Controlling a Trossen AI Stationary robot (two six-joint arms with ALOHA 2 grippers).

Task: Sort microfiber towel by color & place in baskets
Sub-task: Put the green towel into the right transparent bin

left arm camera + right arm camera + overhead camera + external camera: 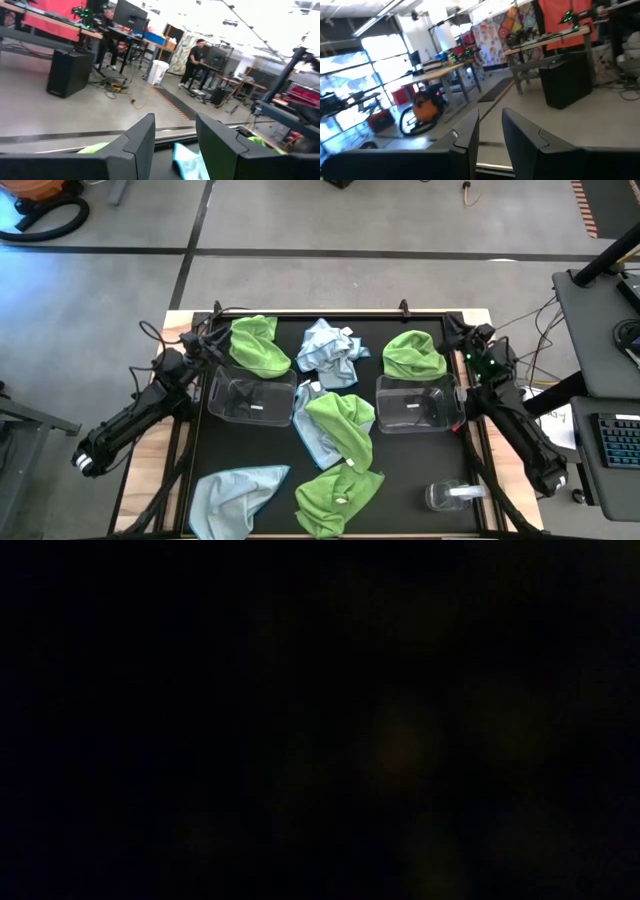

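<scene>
seen from above, sorting has not begun: both clear baskets [252,400] [418,404] sit empty mid-worktop, green and blue towels [340,427] scattered around them from 12 to 6 o'clock, left pincer [175,145] and right pincer [491,135] open, empty, raised at the far corners.

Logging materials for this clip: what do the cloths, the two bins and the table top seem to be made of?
The green cloths and the pale blue cloths look like soft matte fabric, likely microfiber: they lie crumpled in loose folds. The left bin and the right bin look like clear glossy plastic: the dark surface shows through their walls. The table top is flat matte black, material unclear, with a pale wood-like edge.
</scene>
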